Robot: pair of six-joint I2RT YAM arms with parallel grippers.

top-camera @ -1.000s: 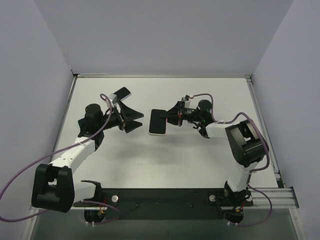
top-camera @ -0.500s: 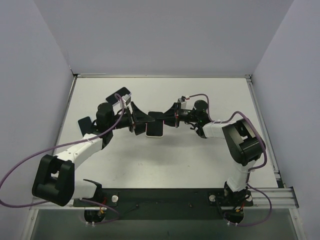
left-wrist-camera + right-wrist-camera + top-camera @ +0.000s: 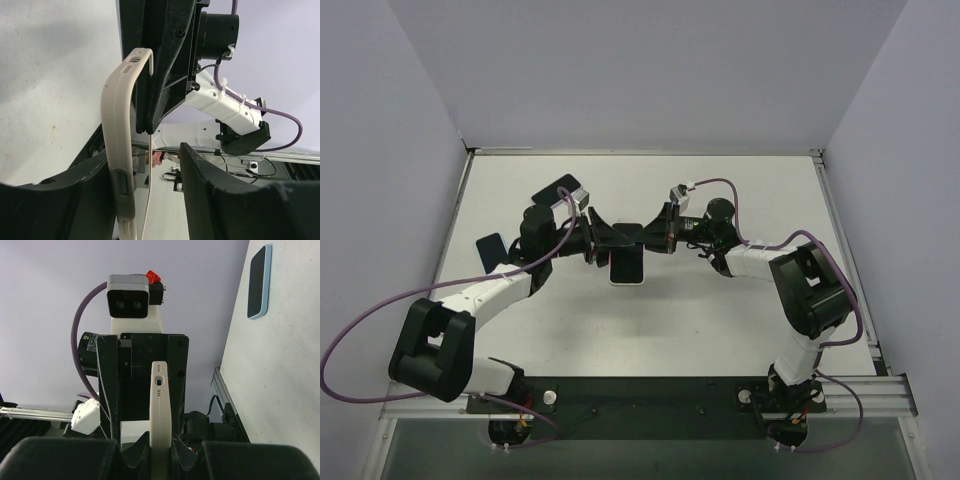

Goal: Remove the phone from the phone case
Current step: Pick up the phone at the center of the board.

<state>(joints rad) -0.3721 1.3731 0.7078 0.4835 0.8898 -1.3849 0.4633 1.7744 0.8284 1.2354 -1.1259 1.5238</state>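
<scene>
Phone case (image 3: 628, 264) over middle of table (image 3: 720, 330), edge-on in both wrist views. Left gripper (image 3: 620, 243) at left of case, one finger on each side of it, gap at one side. Right gripper (image 3: 646, 236) at right, clamped on case end farther from arm bases. Grippers face each other, very near. Second phone (image 3: 561, 187) flat on table, behind left arm (image 3: 490, 290), toward far-left corner. Flat thing (image 3: 491, 246), maybe another case, on table left of left arm.

even, bright overhead light; soft shadows; wrist views blurred up close
</scene>
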